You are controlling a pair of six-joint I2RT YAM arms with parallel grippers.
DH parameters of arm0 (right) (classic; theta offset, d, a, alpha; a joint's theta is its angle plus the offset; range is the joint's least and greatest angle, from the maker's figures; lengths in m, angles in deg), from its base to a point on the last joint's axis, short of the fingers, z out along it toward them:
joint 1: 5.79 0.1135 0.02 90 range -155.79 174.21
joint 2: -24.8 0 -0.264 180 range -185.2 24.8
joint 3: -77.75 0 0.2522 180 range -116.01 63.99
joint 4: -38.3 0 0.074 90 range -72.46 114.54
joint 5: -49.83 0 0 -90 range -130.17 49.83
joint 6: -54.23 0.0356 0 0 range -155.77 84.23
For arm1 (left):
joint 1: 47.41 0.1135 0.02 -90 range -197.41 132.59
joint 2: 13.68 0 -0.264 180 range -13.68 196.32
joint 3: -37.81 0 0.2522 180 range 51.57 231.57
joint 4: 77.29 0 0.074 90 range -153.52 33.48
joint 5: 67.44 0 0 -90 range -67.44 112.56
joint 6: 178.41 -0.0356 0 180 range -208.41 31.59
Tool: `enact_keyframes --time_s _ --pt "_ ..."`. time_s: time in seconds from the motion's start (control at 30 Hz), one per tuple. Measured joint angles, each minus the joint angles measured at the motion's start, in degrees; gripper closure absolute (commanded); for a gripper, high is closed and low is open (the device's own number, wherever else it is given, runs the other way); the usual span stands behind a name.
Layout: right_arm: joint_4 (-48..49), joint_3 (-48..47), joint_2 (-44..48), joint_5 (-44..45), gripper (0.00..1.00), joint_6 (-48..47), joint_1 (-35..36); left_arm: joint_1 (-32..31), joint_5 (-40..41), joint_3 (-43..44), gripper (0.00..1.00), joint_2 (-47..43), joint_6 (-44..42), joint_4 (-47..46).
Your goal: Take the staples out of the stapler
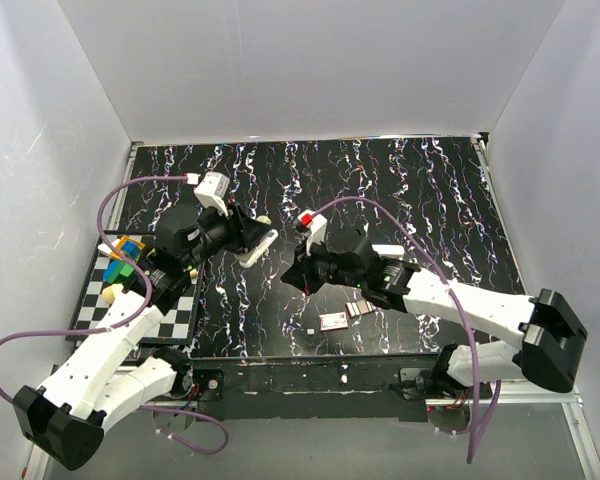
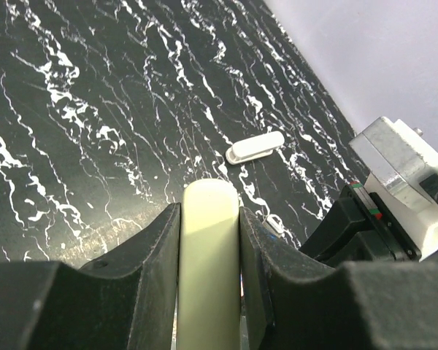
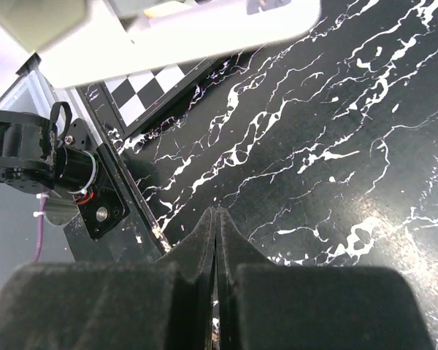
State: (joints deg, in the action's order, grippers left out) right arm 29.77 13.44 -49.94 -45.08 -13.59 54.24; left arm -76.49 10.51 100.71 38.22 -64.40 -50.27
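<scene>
My left gripper (image 1: 242, 240) is shut on the cream-white stapler (image 1: 256, 245) and holds it above the black marbled table. In the left wrist view the stapler (image 2: 208, 255) fills the gap between the jaws of the left gripper (image 2: 209, 219). In the right wrist view it is a blurred pale bar (image 3: 190, 36) across the top. My right gripper (image 1: 290, 275) is just right of the stapler; its jaws (image 3: 217, 213) are pressed together with nothing between them. A small silvery-grey strip, probably staples (image 1: 359, 308), lies on the table under the right arm.
A small pink-and-white box (image 1: 332, 320) lies beside the strip near the front edge. A white oblong piece (image 1: 386, 248) lies on the table, also in the left wrist view (image 2: 255, 146). Coloured blocks (image 1: 125, 258) sit on a checkered mat (image 1: 165, 318) at the left.
</scene>
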Motion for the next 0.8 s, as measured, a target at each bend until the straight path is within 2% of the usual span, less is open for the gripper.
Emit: enact_keyframes --time_s 0.43,0.8 --pt "-9.2 2.7 11.8 2.1 0.99 -0.7 0.1 0.0 -4.9 3.1 1.00 -4.9 1.5 0.0" --pt "-17.4 -1.0 18.6 -6.4 0.99 -2.6 0.1 0.1 -22.4 3.1 1.00 -6.8 4.9 -5.0"
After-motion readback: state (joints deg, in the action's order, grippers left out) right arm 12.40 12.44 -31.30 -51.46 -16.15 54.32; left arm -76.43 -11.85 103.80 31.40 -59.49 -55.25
